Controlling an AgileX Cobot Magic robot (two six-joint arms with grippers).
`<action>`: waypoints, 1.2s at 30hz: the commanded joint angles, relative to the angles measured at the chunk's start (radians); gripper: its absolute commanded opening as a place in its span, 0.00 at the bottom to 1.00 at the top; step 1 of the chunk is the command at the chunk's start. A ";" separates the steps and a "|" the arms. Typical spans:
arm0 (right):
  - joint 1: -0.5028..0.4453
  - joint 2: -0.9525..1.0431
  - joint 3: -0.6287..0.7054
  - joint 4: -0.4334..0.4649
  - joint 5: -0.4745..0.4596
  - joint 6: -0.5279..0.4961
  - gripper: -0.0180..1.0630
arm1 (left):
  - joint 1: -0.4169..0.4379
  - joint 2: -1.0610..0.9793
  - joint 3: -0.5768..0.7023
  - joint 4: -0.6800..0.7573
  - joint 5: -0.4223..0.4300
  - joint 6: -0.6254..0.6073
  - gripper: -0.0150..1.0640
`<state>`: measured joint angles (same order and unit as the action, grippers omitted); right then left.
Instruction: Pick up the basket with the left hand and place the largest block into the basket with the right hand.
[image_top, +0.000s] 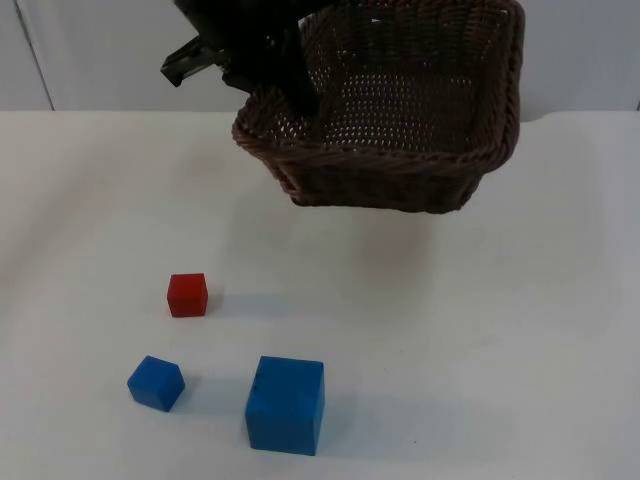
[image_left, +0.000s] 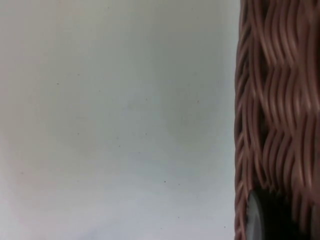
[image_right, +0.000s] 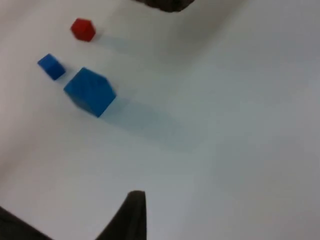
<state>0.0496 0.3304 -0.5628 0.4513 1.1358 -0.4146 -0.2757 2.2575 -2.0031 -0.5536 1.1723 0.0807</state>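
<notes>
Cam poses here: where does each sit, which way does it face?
Top: fixed, looks down and forward at the table; left end effector holds the basket aloft.
Left wrist: along the end effector; basket wall, a fingertip.
Right wrist: above the table, two fingertips.
Top and right wrist share big blue block, small blue block, red block.

Light falls even and soft on my white table top (image_top: 480, 350), bright with no glare. From above, the dark brown woven wicker basket (image_top: 400, 120) I hold lifted throws a faint, wide shadow toward six to seven o'clock. The large blue cube (image_top: 286, 404), small blue cube (image_top: 156, 382) and small red cube (image_top: 187, 295) cast pale, soft-edged shadows toward three o'clock. My left wrist sees the weave close and soft. My right wrist's picture is smeared, the cube edges fuzzy.
</notes>
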 joint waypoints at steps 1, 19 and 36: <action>-0.005 0.030 -0.011 0.023 0.000 -0.025 0.99 | -0.003 -0.019 -0.003 -0.026 -0.009 -0.003 0.01; -0.005 0.134 -0.020 0.100 -0.012 -0.117 0.93 | -0.003 -0.019 -0.003 -0.024 -0.020 -0.003 0.01; -0.005 0.319 -0.159 0.071 -0.003 -0.128 0.93 | -0.003 -0.017 -0.003 -0.026 -0.028 -0.007 0.01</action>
<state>0.0496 0.6424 -0.7162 0.5206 1.1338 -0.5280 -0.2757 2.2575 -2.0031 -0.5513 1.1552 0.0770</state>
